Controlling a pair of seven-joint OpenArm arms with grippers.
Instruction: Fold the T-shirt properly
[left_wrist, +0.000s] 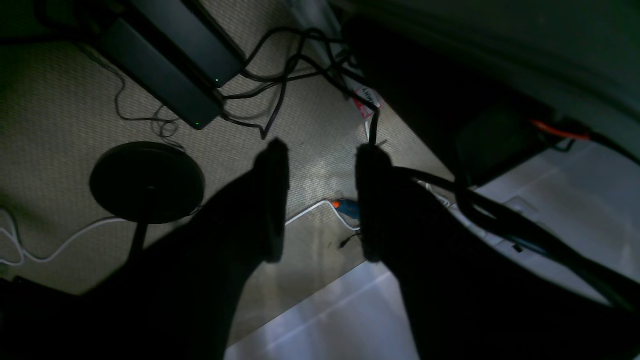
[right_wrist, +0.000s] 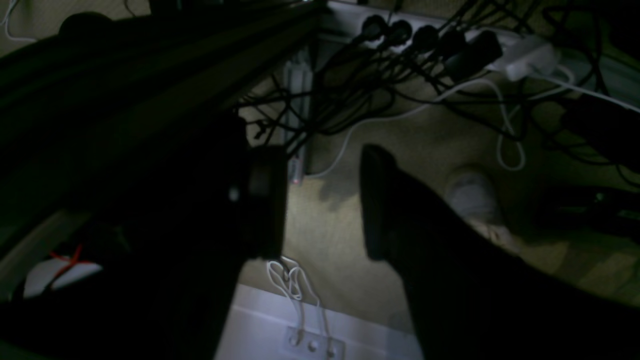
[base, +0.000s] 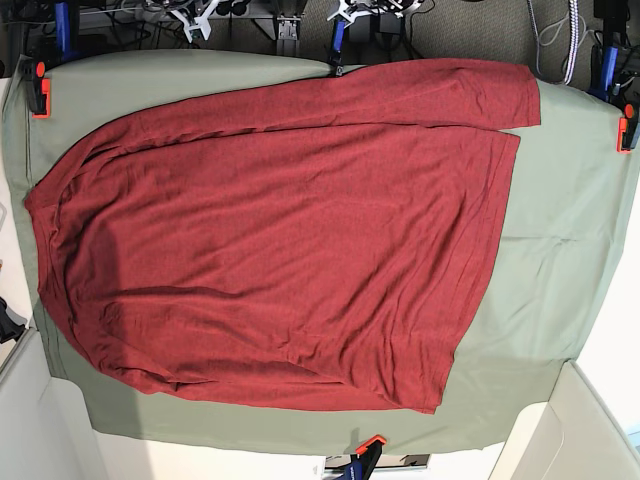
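The dark red T-shirt (base: 280, 230) lies spread flat on the sage-green table cloth (base: 560, 240) in the base view, neck end to the left, hem to the right. A long strip of the shirt's body lies along the top edge. Parts of both arms show at the top edge of the base view. My left gripper (left_wrist: 320, 200) is open and empty, hanging off the table over the carpet floor. My right gripper (right_wrist: 322, 205) is also open and empty over the floor. The shirt does not show in either wrist view.
Orange and blue clamps (base: 38, 88) pin the cloth at the table edges. Under the left gripper are a black round stand base (left_wrist: 146, 181), power bricks (left_wrist: 170, 60) and cables. Under the right gripper is a power strip (right_wrist: 450, 40) with tangled cables.
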